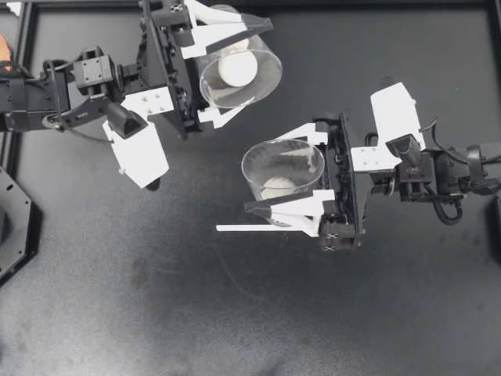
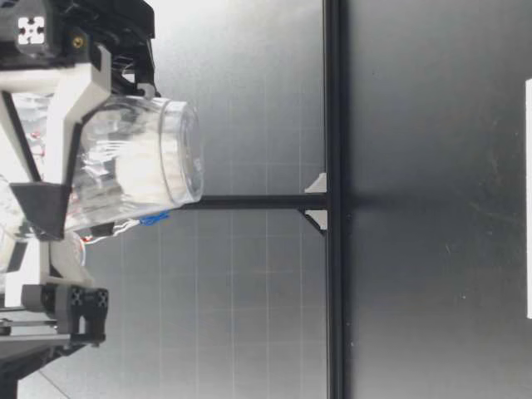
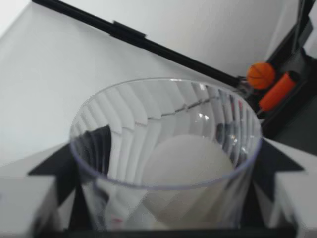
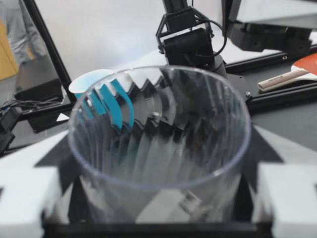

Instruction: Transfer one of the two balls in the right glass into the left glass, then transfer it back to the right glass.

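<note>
While both pincers are clamped on clear glasses, the left glass carries two white balls and the right glass one.
From above, my left pincer (image 1: 252, 69) grips the left glass (image 1: 210, 90) holding two balls (image 1: 237, 66); my right pincer (image 1: 264, 174) grips the right glass (image 1: 250, 160) holding one ball (image 1: 275, 186). The right wrist view barely shows its ball. The low view shows a tilted glass (image 2: 166, 158) high off the desk (image 2: 432, 249).
</note>
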Robot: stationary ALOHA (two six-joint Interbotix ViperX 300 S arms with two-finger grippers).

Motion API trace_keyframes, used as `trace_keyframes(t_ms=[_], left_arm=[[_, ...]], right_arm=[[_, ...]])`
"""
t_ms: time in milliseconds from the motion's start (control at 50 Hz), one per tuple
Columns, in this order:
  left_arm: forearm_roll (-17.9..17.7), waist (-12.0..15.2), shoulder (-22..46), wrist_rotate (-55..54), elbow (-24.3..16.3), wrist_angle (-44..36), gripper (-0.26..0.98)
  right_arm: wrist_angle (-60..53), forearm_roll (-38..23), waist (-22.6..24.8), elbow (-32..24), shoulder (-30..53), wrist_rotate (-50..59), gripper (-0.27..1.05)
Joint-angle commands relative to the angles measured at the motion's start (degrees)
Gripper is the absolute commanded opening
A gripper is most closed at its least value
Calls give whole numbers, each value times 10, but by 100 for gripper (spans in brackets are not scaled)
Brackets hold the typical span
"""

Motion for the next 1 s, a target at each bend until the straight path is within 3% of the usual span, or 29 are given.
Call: trace_keyframes(t_ms=[0, 980], left_arm=[[0, 3, -4, 8, -17, -12, 67], [2, -24, 3, 136, -11, -44, 67]], right_arm=[[-4, -1, 2, -15, -6, 0, 47], [3, -2, -20, -48, 25, -4, 47]])
